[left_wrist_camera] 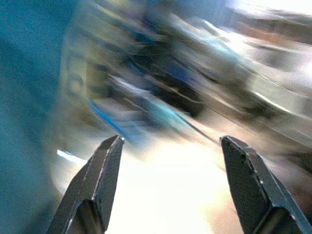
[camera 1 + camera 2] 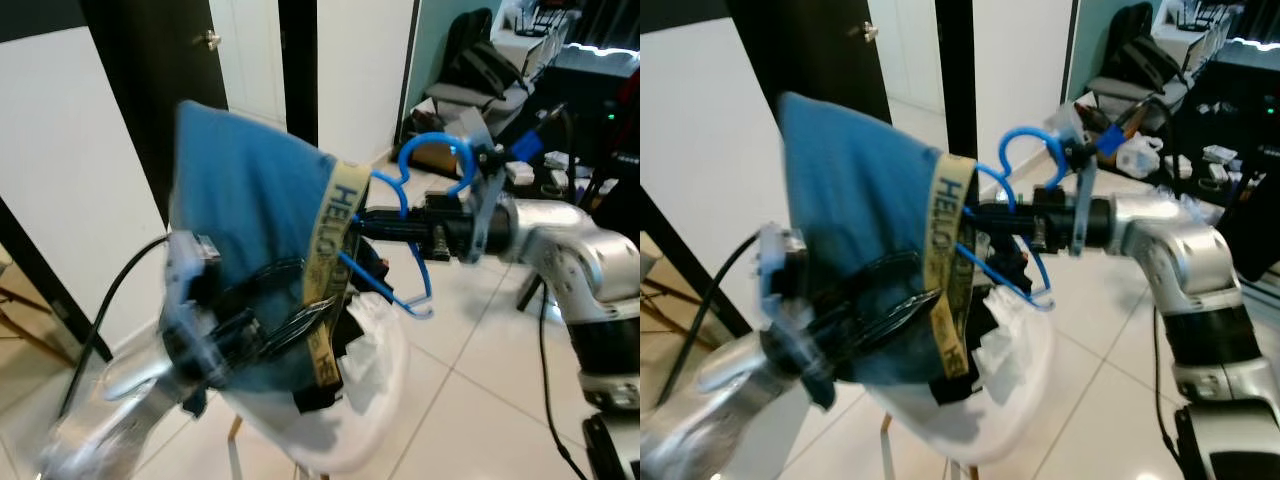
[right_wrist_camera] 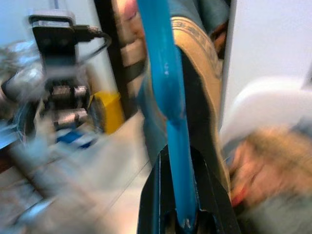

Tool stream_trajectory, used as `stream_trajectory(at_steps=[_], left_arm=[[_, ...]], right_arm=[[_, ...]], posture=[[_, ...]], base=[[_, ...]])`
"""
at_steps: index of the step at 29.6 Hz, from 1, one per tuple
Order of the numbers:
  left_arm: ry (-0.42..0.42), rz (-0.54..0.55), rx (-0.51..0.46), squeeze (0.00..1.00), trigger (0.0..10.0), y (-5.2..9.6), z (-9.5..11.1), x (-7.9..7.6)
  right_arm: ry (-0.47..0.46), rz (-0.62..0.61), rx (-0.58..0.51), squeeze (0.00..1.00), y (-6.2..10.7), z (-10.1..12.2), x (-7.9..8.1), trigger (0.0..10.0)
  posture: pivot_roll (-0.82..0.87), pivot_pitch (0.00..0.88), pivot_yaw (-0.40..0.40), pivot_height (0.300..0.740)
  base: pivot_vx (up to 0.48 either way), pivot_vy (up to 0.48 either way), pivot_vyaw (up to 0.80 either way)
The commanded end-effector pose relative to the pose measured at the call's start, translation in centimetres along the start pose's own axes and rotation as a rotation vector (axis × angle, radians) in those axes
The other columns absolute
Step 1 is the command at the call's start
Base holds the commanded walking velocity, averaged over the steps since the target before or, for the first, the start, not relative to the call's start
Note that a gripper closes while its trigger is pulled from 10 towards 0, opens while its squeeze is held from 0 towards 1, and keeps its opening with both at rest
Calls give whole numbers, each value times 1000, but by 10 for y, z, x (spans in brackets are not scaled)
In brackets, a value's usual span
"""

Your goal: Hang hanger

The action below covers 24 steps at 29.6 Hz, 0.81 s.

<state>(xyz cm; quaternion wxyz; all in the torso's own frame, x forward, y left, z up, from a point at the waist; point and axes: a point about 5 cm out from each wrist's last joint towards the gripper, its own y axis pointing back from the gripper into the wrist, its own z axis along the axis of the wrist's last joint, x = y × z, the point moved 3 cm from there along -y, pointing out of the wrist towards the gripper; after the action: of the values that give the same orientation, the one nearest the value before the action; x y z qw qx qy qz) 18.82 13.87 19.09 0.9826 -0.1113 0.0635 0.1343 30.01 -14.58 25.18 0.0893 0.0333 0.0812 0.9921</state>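
The right gripper (image 3: 183, 195) was clamped on the blue hanger (image 2: 420, 200); in the right wrist view the plastic ran straight between its narrow black fingers (image 3: 151, 195). The hanger was held in the air, its hook uppermost, its frame only partly inside the blue garment (image 2: 250, 190) with the yellow lettered band (image 2: 335, 260). The left gripper (image 1: 168, 185) stood wide open in the left wrist view, gripping nothing, just beside the cloth. A white chair (image 2: 1020, 400) sat below the garment. Tiled floor (image 2: 470, 400) lay open beyond it, and a dark door frame (image 2: 297, 60) stood behind.
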Motion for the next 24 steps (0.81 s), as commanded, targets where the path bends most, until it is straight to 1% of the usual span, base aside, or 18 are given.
stream_trajectory(at_steps=[1, 2, 4, 7, 8, 9, 10, 13, 14, 15, 16, 18, 20, 21, 22, 24], left_arm=[[-4, -144, -40, 0, 10000, 2, 12, -14], [13, -144, -41, 0, 10000, 9, 13, -15], [32, -159, -34, 0, 10000, 16, 15, -18], [31, -169, -30, 0, 10000, 17, 16, -20], [12, -177, -28, 0, 10000, 14, 19, -20], [12, -177, -28, 0, 10000, 14, 19, -20], [-21, -171, -39, 0, 10000, 10, 26, -19], [-21, -171, -39, 0, 10000, 10, 26, -19], [-65, -159, -55, 0, 10000, 7, 36, -15], [-65, -159, -55, 0, 10000, 7, 36, -15], [-156, -127, -73, 0, 10000, 0, 51, -6], [-156, -127, -73, 0, 10000, 0, 51, -6], [-300, -86, -113, 0, 10000, -15, 77, 8], [-300, -86, -113, 0, 10000, -15, 77, 8], [-341, -77, -127, 0, 10000, -20, 84, 11], [-341, -77, -127, 0, 10000, -20, 84, 11]], right_arm=[[11, 60, -15, 0, -3, 7, 9, 10000], [-9, 61, 9, 0, 1, -2, 12, 10000], [-40, 45, 47, 0, 6, -17, 14, 10000], [-50, 39, 62, 0, 6, -24, 15, 10000], [-54, 34, 72, 0, 6, -29, 16, 10000], [-54, 34, 72, 0, 6, -29, 16, 10000], [-58, 34, 87, 0, 4, -34, 17, 10000], [-58, 34, 87, 0, 4, -34, 17, 10000], [-59, 36, 117, 0, 2, -42, 18, 10000], [-59, 36, 117, 0, 2, -42, 18, 10000], [-46, 24, 170, 0, -3, -54, 16, 10000], [-46, 24, 170, 0, -3, -54, 16, 10000], [-27, 8, 251, 0, -12, -70, 14, 10000], [-27, 8, 251, 0, -12, -70, 14, 10000], [-21, 4, 270, 0, -16, -73, 12, 10000], [-21, 4, 270, 0, -16, -73, 12, 10000]], posture=[[-51, 0, 0, 740], [-52, 0, 0, 740], [-52, 0, 15, 740], [-52, 0, 15, 740], [-54, 0, 22, 740], [-54, 0, 22, 740], [-53, 0, 21, 740], [-53, 0, 21, 740], [-50, 0, 20, 740], [-50, 0, 20, 740], [-41, 0, 20, 740], [-41, 0, 20, 740], [-36, 0, 17, 740], [-36, 0, 17, 740], [-37, 0, 21, 740], [-37, 0, 21, 740]], base=[[0, 0, 0], [0, 0, 0], [0, 0, 0], [0, 0, 0], [0, 0, 0], [0, 0, 0], [0, 0, 0], [0, 0, 0], [0, 0, 0], [0, 0, 0], [0, 0, 0], [0, 0, 0], [0, 0, 0], [0, 0, 0], [0, 0, 0], [0, 0, 0]])
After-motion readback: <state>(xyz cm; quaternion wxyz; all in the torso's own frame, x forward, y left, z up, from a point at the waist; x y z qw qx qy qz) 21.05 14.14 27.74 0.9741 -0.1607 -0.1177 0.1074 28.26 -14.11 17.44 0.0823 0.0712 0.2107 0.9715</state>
